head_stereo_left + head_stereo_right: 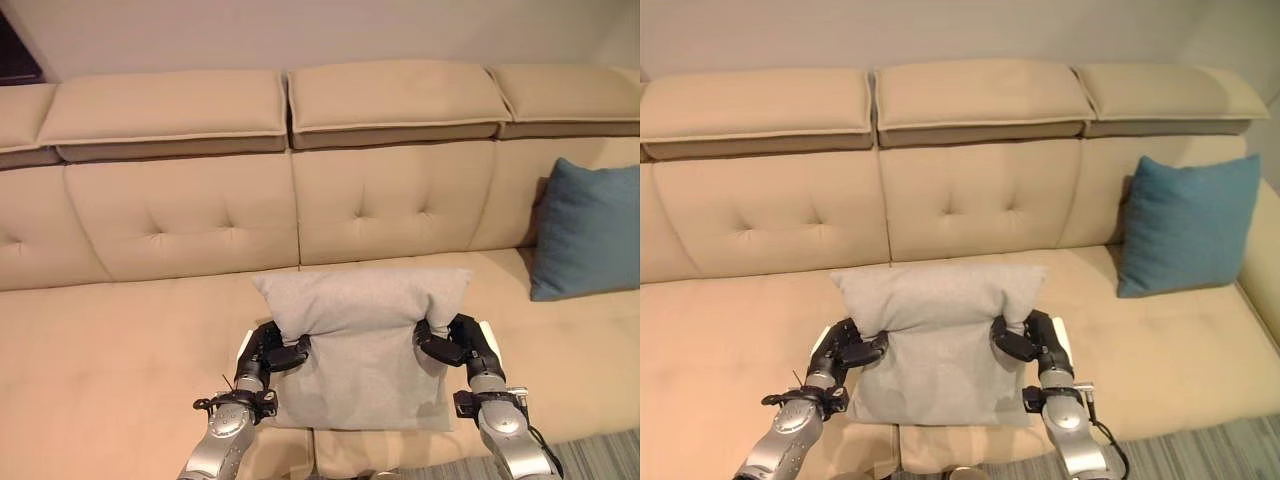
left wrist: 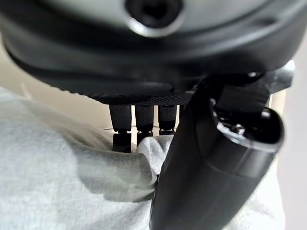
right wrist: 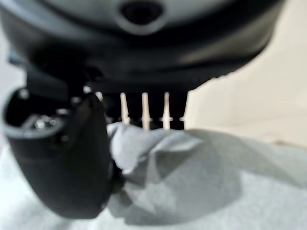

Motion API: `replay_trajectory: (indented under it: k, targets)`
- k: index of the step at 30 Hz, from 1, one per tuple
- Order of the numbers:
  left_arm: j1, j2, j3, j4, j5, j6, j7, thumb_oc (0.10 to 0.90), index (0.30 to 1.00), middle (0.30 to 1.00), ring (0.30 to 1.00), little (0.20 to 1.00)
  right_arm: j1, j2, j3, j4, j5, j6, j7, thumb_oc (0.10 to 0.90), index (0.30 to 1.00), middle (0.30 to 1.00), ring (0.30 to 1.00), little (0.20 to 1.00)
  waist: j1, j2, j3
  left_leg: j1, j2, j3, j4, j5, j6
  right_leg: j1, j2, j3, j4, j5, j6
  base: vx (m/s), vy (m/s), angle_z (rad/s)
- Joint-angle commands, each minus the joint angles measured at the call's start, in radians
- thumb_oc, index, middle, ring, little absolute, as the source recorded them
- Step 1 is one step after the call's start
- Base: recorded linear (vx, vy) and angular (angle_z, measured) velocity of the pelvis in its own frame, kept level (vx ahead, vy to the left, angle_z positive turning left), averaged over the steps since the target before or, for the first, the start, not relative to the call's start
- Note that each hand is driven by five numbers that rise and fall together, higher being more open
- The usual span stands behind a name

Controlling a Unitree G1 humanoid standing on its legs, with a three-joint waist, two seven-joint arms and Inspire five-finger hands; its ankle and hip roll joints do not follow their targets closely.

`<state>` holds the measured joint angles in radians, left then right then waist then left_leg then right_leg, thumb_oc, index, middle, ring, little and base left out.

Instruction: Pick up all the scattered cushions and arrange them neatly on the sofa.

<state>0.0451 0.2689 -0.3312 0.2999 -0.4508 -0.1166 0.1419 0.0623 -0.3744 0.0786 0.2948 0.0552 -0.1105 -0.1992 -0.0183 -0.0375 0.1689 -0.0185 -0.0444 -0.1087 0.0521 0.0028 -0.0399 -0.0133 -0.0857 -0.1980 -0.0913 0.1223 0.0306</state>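
A light grey cushion (image 1: 365,335) is held over the front of the beige sofa seat (image 1: 120,350), its top edge folded forward. My left hand (image 1: 268,352) pinches its left side and my right hand (image 1: 462,343) pinches its right side. In the left wrist view the thumb (image 2: 211,182) and fingers (image 2: 139,122) close on grey cloth (image 2: 57,177). The right wrist view has the thumb (image 3: 62,163) pressed into a bunched fold of the cushion (image 3: 192,177). A teal cushion (image 1: 1185,225) leans upright against the backrest at the right end.
The sofa's tufted backrest (image 1: 180,225) and its padded headrests (image 1: 170,110) run across the back. Striped grey carpet (image 1: 590,455) lies at the lower right, in front of the sofa. The seat to the left of the grey cushion is bare.
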Motion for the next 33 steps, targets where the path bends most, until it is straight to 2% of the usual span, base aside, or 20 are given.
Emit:
replay_trajectory:
  k: [1, 2, 5, 7, 8, 10, 16, 18, 19, 21, 22, 28, 30, 31, 33]
  targets:
    - [-0.084, -0.003, 0.028, -0.134, -0.014, -0.128, -0.029, 0.4, 0.3, 0.3, 0.3, 0.3, -0.032, -0.013, -0.041, -0.118, 0.039, -0.103, -0.035, 0.4, 0.3, 0.3, 0.3, 0.3, -0.019, -0.027, -0.066, -0.068, 0.058, 0.187, 0.074, -0.083, 0.001, 0.025, 0.014, -0.008, 0.054, -0.14, 0.082, 0.0, 0.061, 0.23]
    - [-0.084, -0.003, 0.028, -0.134, -0.014, -0.128, -0.029, 0.4, 0.3, 0.3, 0.3, 0.3, -0.032, -0.013, -0.041, -0.118, 0.039, -0.104, -0.035, 0.4, 0.3, 0.3, 0.3, 0.3, -0.019, -0.027, -0.066, -0.068, 0.058, 0.187, 0.074, -0.083, 0.001, 0.025, 0.014, -0.008, 0.054, -0.14, 0.082, 0.03, 0.096, 0.11]
    - [-0.079, -0.002, 0.031, -0.142, -0.016, -0.122, -0.025, 0.4, 0.3, 0.3, 0.3, 0.3, -0.029, -0.013, -0.03, -0.116, 0.042, -0.097, -0.03, 0.4, 0.3, 0.3, 0.3, 0.3, -0.024, -0.04, -0.072, -0.063, 0.116, 0.2, 0.07, -0.068, -0.014, 0.029, -0.009, -0.019, 0.055, -0.14, 0.087, 0.01, 0.115, 0.08]
    - [-0.081, -0.004, 0.03, -0.146, -0.014, -0.122, -0.015, 0.4, 0.3, 0.3, 0.3, 0.3, -0.027, -0.017, -0.032, -0.119, 0.038, -0.092, -0.032, 0.4, 0.3, 0.3, 0.3, 0.3, -0.027, -0.035, -0.074, -0.062, 0.131, 0.189, 0.062, -0.063, -0.022, 0.027, -0.016, -0.024, 0.053, -0.139, 0.091, 0.02, 0.167, 0.41]
    - [-0.078, -0.004, 0.025, -0.146, -0.009, -0.119, -0.017, 0.4, 0.3, 0.3, 0.3, 0.3, -0.021, -0.016, -0.041, -0.121, 0.033, -0.091, -0.032, 0.4, 0.3, 0.3, 0.3, 0.3, -0.033, -0.02, -0.089, -0.032, 0.126, 0.18, 0.005, -0.057, -0.028, 0.032, -0.02, -0.028, 0.048, -0.134, 0.099, 0.08, 0.25, 0.11]
    - [-0.08, -0.001, 0.023, -0.15, -0.005, -0.119, -0.012, 0.4, 0.3, 0.3, 0.3, 0.3, -0.024, -0.011, -0.037, -0.12, 0.029, -0.085, -0.033, 0.4, 0.3, 0.3, 0.3, 0.3, -0.03, -0.013, -0.09, -0.021, 0.106, 0.162, -0.014, -0.058, -0.027, 0.023, -0.031, -0.018, 0.047, -0.12, 0.106, 0.06, 0.251, -0.06]
    - [-0.091, 0.027, 0.042, -0.177, -0.003, -0.133, -0.008, 0.4, 0.3, 0.3, 0.3, 0.3, -0.077, 0.018, -0.008, -0.113, 0.007, -0.082, -0.035, 0.4, 0.3, 0.3, 0.3, 0.3, -0.011, -0.01, -0.07, -0.025, 0.069, 0.187, -0.036, -0.07, 0.006, -0.044, -0.065, 0.021, 0.067, -0.082, 0.142, -0.06, 0.178, -0.25]
    - [-0.094, 0.033, 0.047, -0.18, -0.003, -0.137, -0.007, 0.4, 0.3, 0.3, 0.3, 0.3, -0.089, 0.024, -0.001, -0.111, 0.005, -0.085, -0.037, 0.4, 0.3, 0.3, 0.3, 0.3, -0.002, -0.01, -0.064, -0.03, 0.067, 0.196, -0.037, -0.069, 0.013, -0.065, -0.069, 0.024, 0.096, -0.085, 0.147, -0.07, 0.077, -0.5]
    - [-0.096, 0.045, 0.055, -0.183, -0.001, -0.14, -0.008, 0.4, 0.3, 0.3, 0.3, 0.3, -0.105, 0.032, 0.004, -0.107, 0.003, -0.088, -0.036, 0.4, 0.3, 0.3, 0.3, 0.3, 0.006, -0.01, -0.058, -0.037, 0.069, 0.206, -0.043, -0.064, 0.021, -0.085, -0.068, 0.028, 0.15, -0.1, 0.15, -0.05, 0.042, -0.32]
    - [-0.098, 0.05, 0.062, -0.181, 0.009, -0.146, -0.004, 0.4, 0.3, 0.3, 0.3, 0.3, -0.11, 0.035, 0.008, -0.104, -0.005, -0.092, -0.036, 0.4, 0.3, 0.3, 0.3, 0.3, 0.012, -0.01, -0.06, -0.027, 0.064, 0.212, -0.064, -0.059, 0.022, -0.084, -0.065, 0.029, 0.161, -0.108, 0.149, 0.0, 0.041, -0.16]
    - [-0.098, 0.046, 0.063, -0.179, 0.01, -0.148, 0.0, 0.4, 0.3, 0.3, 0.3, 0.3, -0.115, 0.033, 0.006, -0.109, -0.015, -0.094, -0.045, 0.4, 0.3, 0.3, 0.3, 0.3, 0.019, -0.01, -0.064, -0.013, 0.056, 0.214, -0.085, -0.051, 0.022, -0.072, -0.067, 0.007, 0.136, -0.106, 0.148, 0.05, 0.014, -0.14]
    - [-0.124, 0.028, 0.054, -0.163, 0.034, -0.151, 0.031, 0.4, 0.3, 0.3, 0.3, 0.3, -0.144, 0.021, 0.003, -0.119, -0.032, -0.097, -0.083, 0.4, 0.3, 0.3, 0.3, 0.3, 0.016, -0.006, -0.084, -0.002, 0.054, 0.216, -0.139, -0.028, 0.012, -0.055, -0.054, -0.002, 0.038, -0.079, 0.148, 0.04, -0.026, 0.01]
    - [-0.144, 0.024, 0.049, -0.158, 0.043, -0.153, 0.045, 0.4, 0.3, 0.3, 0.3, 0.3, -0.161, 0.018, 0.007, -0.116, -0.032, -0.099, -0.093, 0.4, 0.3, 0.3, 0.3, 0.3, 0.014, -0.005, -0.084, -0.014, 0.055, 0.21, -0.139, -0.023, 0.009, -0.057, -0.049, -0.004, 0.019, -0.072, 0.147, -0.07, -0.064, 0.07]
    - [-0.211, 0.01, 0.031, -0.146, 0.049, -0.162, 0.081, 0.4, 0.3, 0.3, 0.3, 0.3, -0.217, 0.005, 0.026, -0.11, -0.035, -0.101, -0.127, 0.4, 0.3, 0.3, 0.3, 0.3, 0.014, 0.001, -0.074, -0.062, 0.062, 0.199, -0.139, -0.002, -0.004, -0.087, -0.044, -0.009, 0.004, -0.07, 0.145, -0.12, -0.066, 0.18]
    - [-0.246, 0.003, 0.021, -0.136, 0.049, -0.169, 0.094, 0.4, 0.3, 0.3, 0.3, 0.3, -0.244, -0.004, 0.033, -0.106, -0.039, -0.1, -0.14, 0.4, 0.3, 0.3, 0.3, 0.3, 0.013, 0.004, -0.07, -0.088, 0.067, 0.197, -0.139, 0.007, -0.01, -0.107, -0.043, -0.013, 0.004, -0.073, 0.144, -0.12, -0.057, 0.23]
